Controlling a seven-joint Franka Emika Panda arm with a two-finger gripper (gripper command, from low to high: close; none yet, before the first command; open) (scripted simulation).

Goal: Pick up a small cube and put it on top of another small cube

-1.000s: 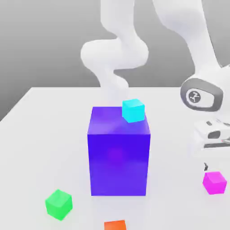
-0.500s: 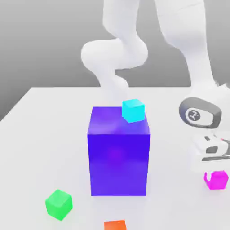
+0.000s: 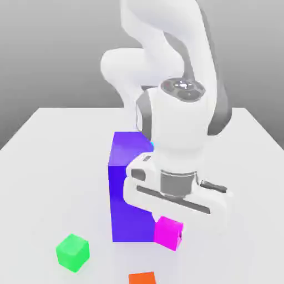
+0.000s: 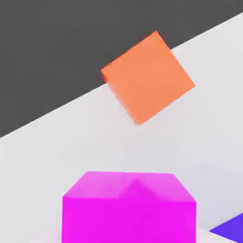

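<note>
The small cube, bright magenta-pink, sits between the fingers of my gripper, which is shut on it. It hangs low in front of the big blue-purple block, at that block's lower corner on the exterior view's right. In the hand view the pink cube looms close, with an orange cube beyond it near the table's edge. My white hand and forearm hide most of the cyan cube on the block's top; only a sliver of the cyan cube shows.
A green cube lies on the white table at the front on the exterior view's left. The orange cube lies at the front edge, just below the held cube. A corner of the blue-purple block shows in the hand view.
The gripper came down on the pink cube at the exterior view's right and shut on it. It then carried the cube leftward to the front of the blue-purple block.
</note>
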